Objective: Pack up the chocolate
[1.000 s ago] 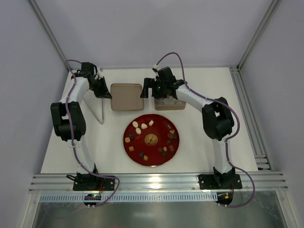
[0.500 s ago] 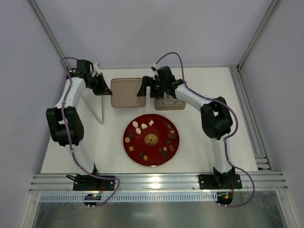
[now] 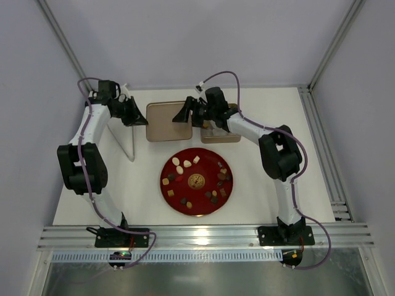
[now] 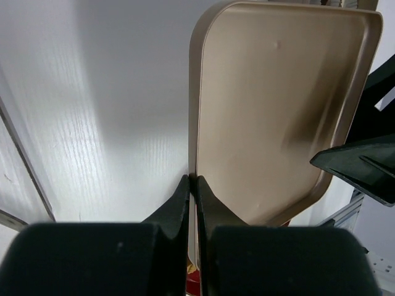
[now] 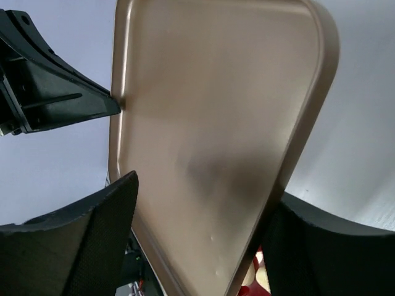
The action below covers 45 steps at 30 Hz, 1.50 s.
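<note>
The chocolates (image 3: 213, 195), dark, tan and cream pieces, lie scattered on the red plate (image 3: 196, 206) in the table's middle. A tan tray-like lid (image 3: 166, 122) sits behind the plate. My left gripper (image 3: 142, 118) is shut on the lid's left rim; in the left wrist view (image 4: 192, 181) both fingers pinch the thin edge of the lid (image 4: 278, 111). My right gripper (image 3: 185, 115) is open at the lid's right edge. In the right wrist view (image 5: 203, 197) its fingers stand wide apart on either side of the lid (image 5: 210, 111).
A tan box (image 3: 222, 134) sits right of the lid, partly under the right arm. A white panel (image 3: 125, 139) lies left of the plate. The left gripper's fingers (image 5: 62, 102) show beyond the lid. A sliver of red plate (image 5: 250, 288) shows below it.
My right gripper has moved left from the tan box to the lid's right edge. My left arm has swung outward while its gripper stays on the lid's left rim.
</note>
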Each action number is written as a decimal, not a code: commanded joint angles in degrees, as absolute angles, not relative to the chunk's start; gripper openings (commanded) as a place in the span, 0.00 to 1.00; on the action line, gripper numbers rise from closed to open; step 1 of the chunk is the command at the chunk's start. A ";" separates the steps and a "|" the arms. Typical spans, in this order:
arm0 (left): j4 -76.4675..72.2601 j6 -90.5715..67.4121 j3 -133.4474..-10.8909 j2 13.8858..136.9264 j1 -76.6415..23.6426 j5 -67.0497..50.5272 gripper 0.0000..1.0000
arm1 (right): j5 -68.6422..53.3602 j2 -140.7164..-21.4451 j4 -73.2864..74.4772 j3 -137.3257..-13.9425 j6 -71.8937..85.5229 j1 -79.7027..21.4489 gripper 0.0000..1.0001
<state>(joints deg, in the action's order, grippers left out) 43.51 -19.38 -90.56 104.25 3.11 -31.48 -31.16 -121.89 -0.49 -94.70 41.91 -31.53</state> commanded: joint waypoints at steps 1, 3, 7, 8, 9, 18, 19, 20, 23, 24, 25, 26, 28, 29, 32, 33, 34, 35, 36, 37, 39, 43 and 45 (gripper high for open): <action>41.31 -20.21 -90.18 100.20 3.43 -35.16 0.00 | -35.59 -119.53 -8.69 -92.64 47.63 -31.38 0.66; 41.13 -20.13 -89.91 99.58 3.34 -35.51 0.00 | -36.56 -119.01 -11.84 -90.63 49.56 -31.20 0.56; 41.04 -19.95 -89.04 98.44 3.08 -35.33 0.00 | -38.05 -117.51 -15.73 -87.28 52.82 -30.94 0.32; 41.22 -19.86 -88.77 98.09 2.90 -35.07 0.00 | -38.14 -116.38 -16.34 -86.67 53.61 -30.94 0.21; 41.13 -19.69 -88.68 97.56 2.38 -34.89 0.00 | -38.23 -115.85 -17.65 -85.27 53.96 -30.85 0.18; 42.98 -17.14 -89.38 91.78 -3.07 -24.97 0.18 | -38.85 -107.68 -20.21 -79.29 57.74 -29.88 0.04; 42.63 -16.96 -89.30 90.63 -4.29 -24.00 0.32 | -38.67 -106.80 -19.69 -78.93 57.74 -29.45 0.04; 42.19 -16.70 -89.04 89.14 -5.35 -21.64 0.39 | -38.58 -106.18 -17.43 -78.75 57.66 -29.10 0.04; 40.17 -13.37 -88.07 83.33 -12.26 -14.46 0.61 | -37.53 -103.19 -11.46 -78.92 56.60 -27.69 0.04; 38.60 -11.27 -87.02 81.93 -14.57 -12.24 0.64 | -37.01 -102.40 -10.12 -79.01 56.69 -27.16 0.04; 37.63 -10.03 -86.32 80.35 -17.29 -10.30 0.66 | -36.91 -101.17 -8.45 -79.36 56.43 -26.81 0.04; 36.57 -8.98 -85.53 77.63 -22.27 -8.28 0.67 | -36.48 -100.81 -3.04 -79.97 55.90 -26.20 0.04; 31.76 -5.91 -81.68 74.37 -27.49 -2.30 0.68 | -35.95 -99.76 2.87 -82.78 53.98 -25.58 0.04; 29.47 -5.11 -79.82 70.96 -31.95 -1.07 0.70 | -35.69 -99.49 8.03 -84.27 53.70 -24.79 0.04; 21.31 -0.73 -73.23 65.68 -37.95 5.35 0.72 | -36.21 -97.92 13.95 -85.51 54.58 -23.38 0.04; 19.44 0.34 -71.65 64.78 -41.88 9.19 0.72 | -36.65 -97.56 15.37 -85.95 54.75 -22.51 0.04; 17.34 2.53 -68.67 64.17 -44.01 11.66 0.72 | -36.82 -97.30 16.95 -86.65 55.02 -22.15 0.04; 13.92 5.86 -67.51 63.81 -45.69 14.04 0.73 | -36.74 -97.03 20.18 -87.97 54.85 -21.97 0.04; 11.89 7.11 -66.37 63.72 -48.40 15.98 0.73 | -36.56 -96.25 21.61 -88.50 54.84 -21.62 0.04; 10.13 8.86 -65.31 63.72 -49.30 18.78 0.72 | -36.65 -95.98 22.58 -89.03 54.93 -21.53 0.04; 5.03 13.43 -62.59 64.51 -51.23 19.42 0.72 | -36.65 -95.63 25.74 -90.96 55.46 -21.53 0.04; -5.34 21.35 -58.37 66.62 -56.15 23.11 0.72 | -36.74 -95.89 31.19 -94.56 55.63 -21.45 0.04; -11.21 25.03 -56.08 67.58 -56.60 23.55 0.73 | -36.83 -95.54 33.04 -95.45 55.63 -21.45 0.04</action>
<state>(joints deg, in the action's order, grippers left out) 3.79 16.01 -57.91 66.81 -55.51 18.90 -35.68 -99.48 28.47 -91.68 54.83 -21.26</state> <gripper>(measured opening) 0.723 0.147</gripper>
